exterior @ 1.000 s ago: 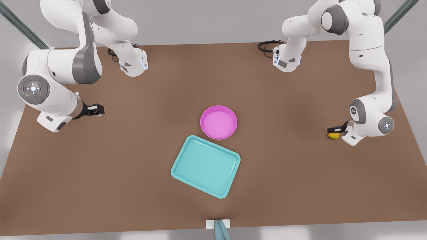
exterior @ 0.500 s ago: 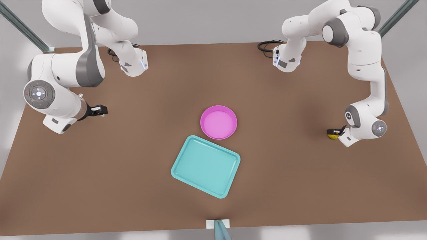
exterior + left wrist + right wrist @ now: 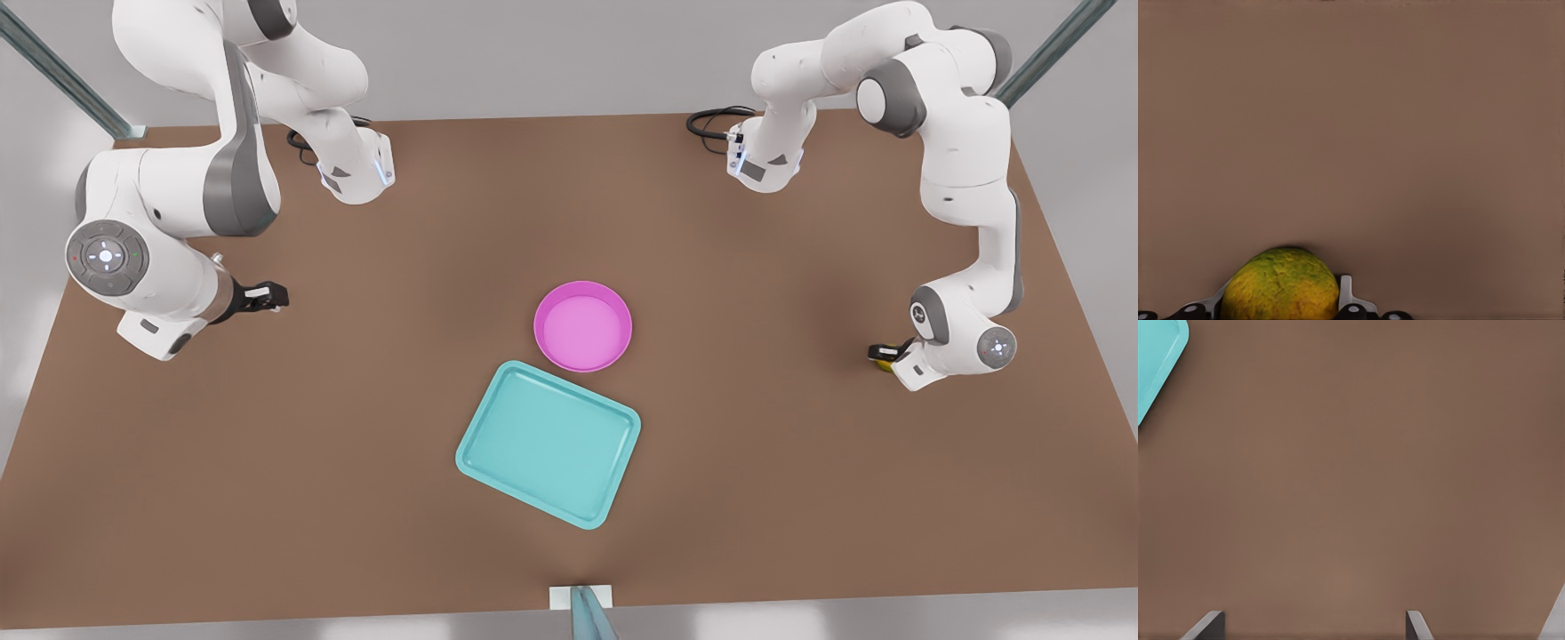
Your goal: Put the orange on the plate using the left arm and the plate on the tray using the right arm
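The small yellow-green orange (image 3: 884,362) (image 3: 1280,287) rests on the brown table at the front view's right. My left gripper (image 3: 882,355) (image 3: 1278,305) is down over it, fingers pressed to both of its sides. The pink plate (image 3: 582,286) sits mid-table, holding nothing, just beyond the teal tray (image 3: 547,444), which lies nearer the front edge. A corner of the tray (image 3: 1155,360) shows in the right wrist view. My right gripper (image 3: 269,296) (image 3: 1315,628) waits open, well above bare table at the front view's left, far from the plate.
Both arm bases (image 3: 356,173) (image 3: 765,160) stand at the far edge of the table with black cables beside them. A small white bracket (image 3: 582,597) sits at the near edge. Brown tabletop (image 3: 756,462) surrounds the plate and tray.
The left arm has lowered its gripper over the orange, which now shows less from the front. The right arm has shifted slightly toward the middle.
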Controlling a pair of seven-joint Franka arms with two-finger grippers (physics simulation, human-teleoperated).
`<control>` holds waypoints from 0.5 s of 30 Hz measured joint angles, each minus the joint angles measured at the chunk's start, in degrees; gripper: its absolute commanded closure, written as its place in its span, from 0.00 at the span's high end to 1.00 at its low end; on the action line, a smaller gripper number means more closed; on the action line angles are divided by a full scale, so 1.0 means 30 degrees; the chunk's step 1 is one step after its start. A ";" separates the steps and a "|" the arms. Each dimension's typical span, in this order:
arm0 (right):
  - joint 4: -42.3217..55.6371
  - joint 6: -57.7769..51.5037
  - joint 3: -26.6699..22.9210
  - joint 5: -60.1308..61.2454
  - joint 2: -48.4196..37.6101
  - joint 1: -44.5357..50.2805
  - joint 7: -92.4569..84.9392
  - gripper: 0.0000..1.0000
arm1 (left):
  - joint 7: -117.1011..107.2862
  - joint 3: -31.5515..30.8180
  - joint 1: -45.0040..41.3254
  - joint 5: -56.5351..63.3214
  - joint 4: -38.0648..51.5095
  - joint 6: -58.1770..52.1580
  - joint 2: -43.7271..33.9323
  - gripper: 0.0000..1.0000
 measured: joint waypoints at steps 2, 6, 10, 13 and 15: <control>0.0000 0.0007 0.0000 0.0004 0.0036 -0.0024 -0.0009 1.00 | 0.0014 -0.0001 -0.0098 0.0043 -0.0003 -0.0358 -0.0662 0.61; 0.0000 0.0018 0.0000 0.0016 0.0059 -0.0042 -0.0031 1.00 | -0.0228 -0.1786 -0.0798 0.0054 0.0800 -0.2173 -0.3162 0.61; 0.0000 0.0023 0.0000 0.0038 0.0081 -0.0087 -0.0050 1.00 | -0.2681 -0.3733 -0.8127 -0.0272 0.5947 -0.5154 -0.2128 0.61; 0.0000 0.0026 0.0000 0.0104 0.0089 -0.0090 -0.0064 1.00 | -0.5664 -0.4013 -1.3234 -0.1223 1.0682 -0.6444 0.0889 0.61; 0.0000 0.0027 0.0000 0.0126 0.0121 -0.0089 -0.0071 1.00 | -0.7706 -0.4479 -1.4960 -0.1661 1.2213 -0.6979 0.2315 0.61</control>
